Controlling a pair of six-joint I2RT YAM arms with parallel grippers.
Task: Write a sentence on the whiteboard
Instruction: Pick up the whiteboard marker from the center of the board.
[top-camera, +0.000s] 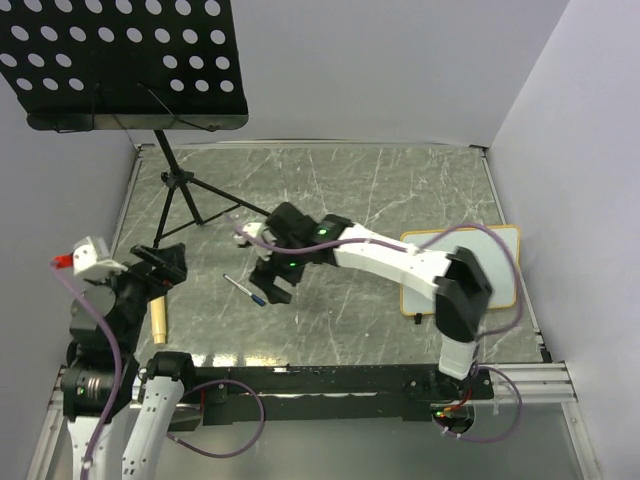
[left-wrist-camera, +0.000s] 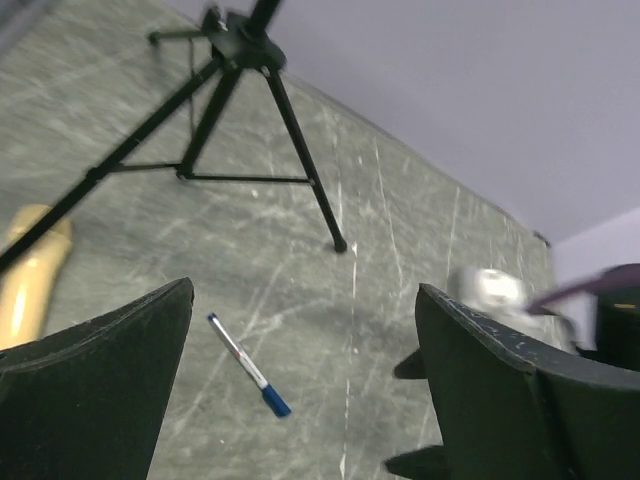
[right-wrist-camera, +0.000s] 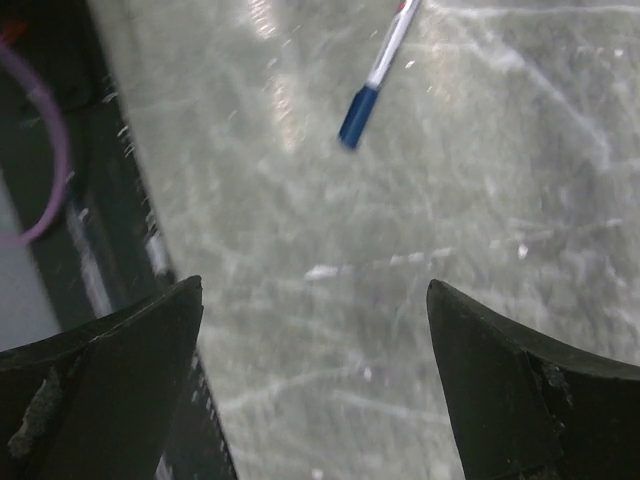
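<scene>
The whiteboard (top-camera: 495, 262) lies flat at the right of the table, partly under my right arm; no writing shows on its visible part. A marker with a blue cap (top-camera: 243, 289) lies on the table left of centre, and shows in the left wrist view (left-wrist-camera: 249, 366) and the right wrist view (right-wrist-camera: 378, 73). My right gripper (top-camera: 277, 287) reaches across, hovers just right of the marker, open and empty. My left gripper (top-camera: 160, 262) is raised at the left, open and empty, well left of the marker.
A black perforated music-stand tray (top-camera: 125, 62) is at the back left, its tripod legs (top-camera: 185, 200) on the table. A tan wooden cylinder (top-camera: 159, 320) lies near the left arm. The table's front rail (top-camera: 330, 378) runs along the near edge.
</scene>
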